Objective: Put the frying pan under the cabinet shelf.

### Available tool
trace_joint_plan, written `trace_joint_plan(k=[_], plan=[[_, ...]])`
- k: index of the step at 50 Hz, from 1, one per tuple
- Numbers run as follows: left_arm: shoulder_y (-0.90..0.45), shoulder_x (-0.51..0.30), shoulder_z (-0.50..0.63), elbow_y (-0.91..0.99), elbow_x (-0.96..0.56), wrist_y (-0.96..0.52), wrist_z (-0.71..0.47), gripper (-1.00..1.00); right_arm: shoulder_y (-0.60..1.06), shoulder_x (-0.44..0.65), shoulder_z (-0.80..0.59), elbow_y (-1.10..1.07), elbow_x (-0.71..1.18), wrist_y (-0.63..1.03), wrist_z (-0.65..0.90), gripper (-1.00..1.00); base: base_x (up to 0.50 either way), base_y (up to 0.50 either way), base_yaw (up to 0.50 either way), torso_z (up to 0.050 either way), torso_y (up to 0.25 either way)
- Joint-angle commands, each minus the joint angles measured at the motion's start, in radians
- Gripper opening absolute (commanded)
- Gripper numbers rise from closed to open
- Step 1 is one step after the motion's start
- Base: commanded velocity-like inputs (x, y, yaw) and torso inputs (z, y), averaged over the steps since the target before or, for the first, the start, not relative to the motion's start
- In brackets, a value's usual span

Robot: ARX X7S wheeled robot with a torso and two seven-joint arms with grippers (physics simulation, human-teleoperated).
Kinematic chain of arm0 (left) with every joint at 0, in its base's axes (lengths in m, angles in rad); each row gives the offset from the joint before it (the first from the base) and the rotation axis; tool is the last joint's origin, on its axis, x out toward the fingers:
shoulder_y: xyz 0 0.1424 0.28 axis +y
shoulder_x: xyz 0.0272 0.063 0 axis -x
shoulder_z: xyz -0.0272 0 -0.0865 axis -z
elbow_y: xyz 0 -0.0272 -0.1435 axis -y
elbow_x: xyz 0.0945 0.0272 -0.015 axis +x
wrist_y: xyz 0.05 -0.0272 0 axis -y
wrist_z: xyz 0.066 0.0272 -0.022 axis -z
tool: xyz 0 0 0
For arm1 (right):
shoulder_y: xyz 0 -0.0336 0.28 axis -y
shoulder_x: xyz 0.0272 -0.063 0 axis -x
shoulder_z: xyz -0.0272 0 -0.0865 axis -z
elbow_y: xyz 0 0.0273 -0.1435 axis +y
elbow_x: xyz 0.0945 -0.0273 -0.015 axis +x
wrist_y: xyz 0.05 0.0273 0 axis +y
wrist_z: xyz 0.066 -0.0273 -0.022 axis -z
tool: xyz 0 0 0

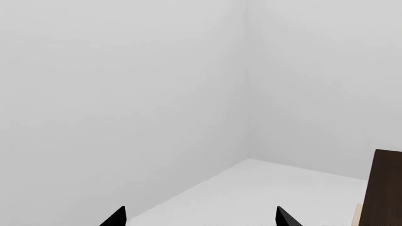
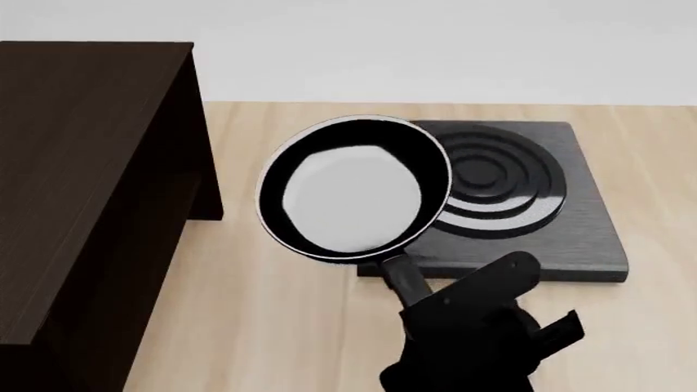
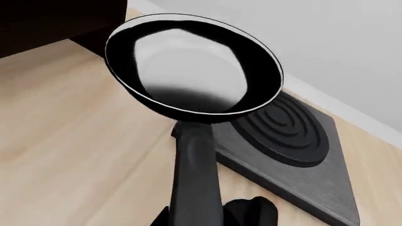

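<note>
Frying pan (image 2: 351, 192), round and black with a thin silvery rim and a glossy inside, is held up above the light wooden tabletop (image 2: 273, 327), its bowl overlapping the far left corner of the square black stove plate with concentric rings (image 2: 512, 192). Its long black handle (image 3: 196, 174) runs back and down into the right gripper (image 2: 436, 314), which is clamped on the handle; the right wrist view looks straight along that handle toward the bowl. The pan sits just right of the large dark brown wooden cabinet shelf (image 2: 87, 163), apart from it, with bare table between them. The cabinet's flat top and boxy side fill the left of the head view.

The left gripper (image 1: 201, 219) shows only as two black fingertips (image 1: 116, 217) spread well apart with nothing between them, pointing at a white room corner; a dark brown cabinet edge shows at one side of that view
</note>
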Motion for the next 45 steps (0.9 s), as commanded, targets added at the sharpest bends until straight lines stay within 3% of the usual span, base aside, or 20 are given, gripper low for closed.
trace_joint_plan(k=[1, 39, 41, 45], plan=[[0.006, 0.0, 0.005, -0.005, 0.004, 0.008, 0.001, 1.0, 0.028, -0.029, -0.032, 0.009, -0.129, -0.021, -0.043, -1.0, 0.0, 0.0, 0.0, 0.0, 0.0], [0.035, 0.009, 0.001, 0.011, -0.001, 0.009, -0.006, 1.0, -0.072, -0.091, -0.27, 0.025, -0.238, -0.131, -0.141, -1.0, 0.0, 0.0, 0.0, 0.001, 0.002], [-0.004, -0.029, -0.031, 0.048, -0.06, -0.082, -0.032, 1.0, -0.074, -0.095, -0.277, 0.026, -0.239, -0.13, -0.143, -1.0, 0.0, 0.0, 0.0, 0.0, 0.005], [0.001, -0.03, -0.041, 0.047, -0.064, -0.084, -0.03, 1.0, -0.083, -0.106, -0.309, 0.032, -0.249, -0.14, -0.161, -1.0, 0.0, 0.0, 0.0, 0.0, 0.0]])
